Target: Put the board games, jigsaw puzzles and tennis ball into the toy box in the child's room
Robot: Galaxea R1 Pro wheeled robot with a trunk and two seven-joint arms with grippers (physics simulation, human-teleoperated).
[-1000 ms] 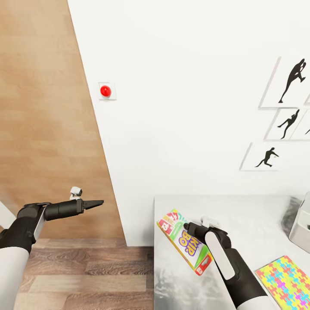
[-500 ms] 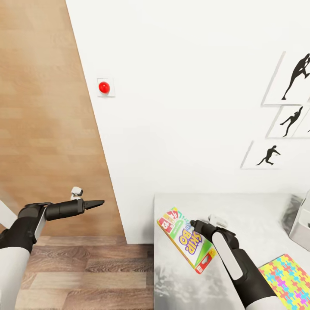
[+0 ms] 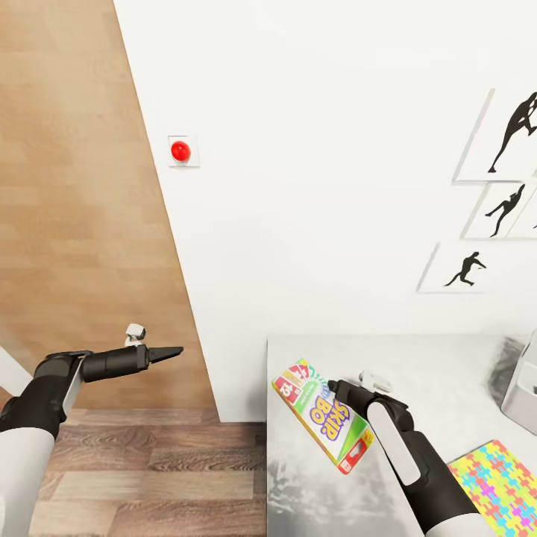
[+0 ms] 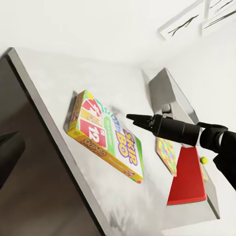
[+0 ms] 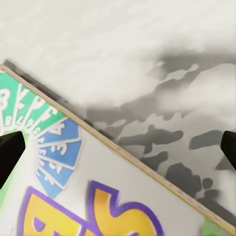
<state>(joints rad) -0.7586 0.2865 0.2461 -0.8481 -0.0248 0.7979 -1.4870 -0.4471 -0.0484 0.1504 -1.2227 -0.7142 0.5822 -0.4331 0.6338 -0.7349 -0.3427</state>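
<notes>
The game box (image 3: pixel 322 416) lay flat on the table (image 3: pixel 447 373), at 9 o'clock from the toy box (image 3: pixel 522 391). The right gripper (image 3: pixel 333 387) hovered over it, jaws wide. The left gripper (image 3: pixel 173 351) looked open, empty.

The game box (image 3: pixel 322 415) looked like glossy printed card; the table (image 3: pixel 447 373) was smooth mottled grey, the floor (image 3: pixel 149 470) wood plank.

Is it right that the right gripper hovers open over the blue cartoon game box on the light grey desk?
Not quite: the box under the open right gripper is white and green with a yellow-red corner, not blue, as the left wrist view shows. It does lie on the light grey desk.
</notes>
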